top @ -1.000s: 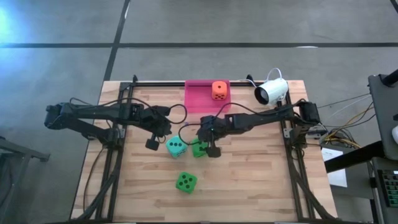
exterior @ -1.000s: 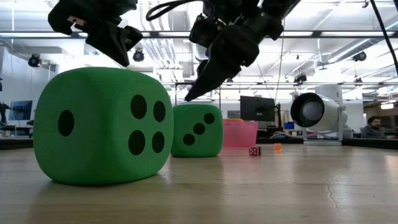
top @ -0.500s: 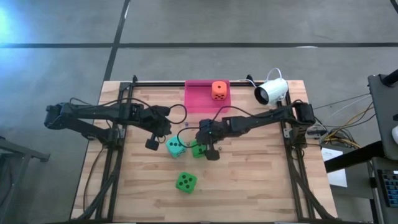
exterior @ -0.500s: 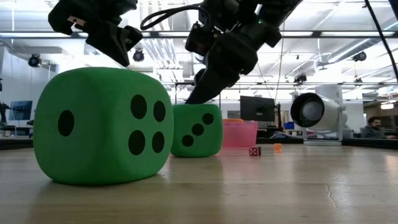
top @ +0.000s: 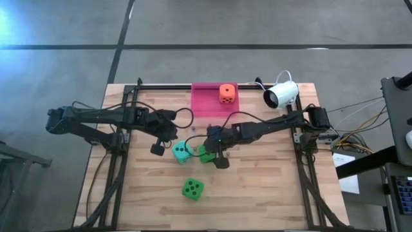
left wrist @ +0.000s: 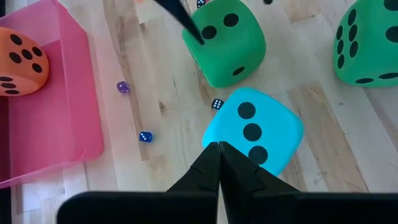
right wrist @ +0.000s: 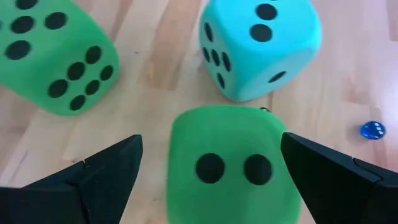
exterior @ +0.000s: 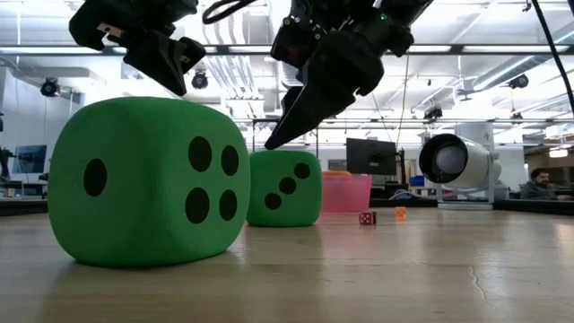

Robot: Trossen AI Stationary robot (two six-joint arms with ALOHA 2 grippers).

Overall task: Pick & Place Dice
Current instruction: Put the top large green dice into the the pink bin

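Note:
In the right wrist view my right gripper point(right wrist: 211, 140) is open, one finger on each side of a bright green die point(right wrist: 227, 165), with a gap on the left only. That die point(top: 205, 154) rests on the table's middle, beside the teal die point(top: 181, 152). A second green die point(top: 192, 188) lies nearer the front edge. The orange die point(top: 226, 93) sits in a pink tray point(top: 205, 103) at the back. My left gripper point(top: 156, 149) hangs shut above the table, just left of the teal die point(left wrist: 255, 134), touching nothing.
A white camera point(top: 281, 95) stands at the back right beside the tray. Several tiny dice, one purple point(left wrist: 123, 87) and one blue point(left wrist: 145, 136), lie on the wood between tray and teal die. Black frame rails point(top: 122, 161) run along both sides.

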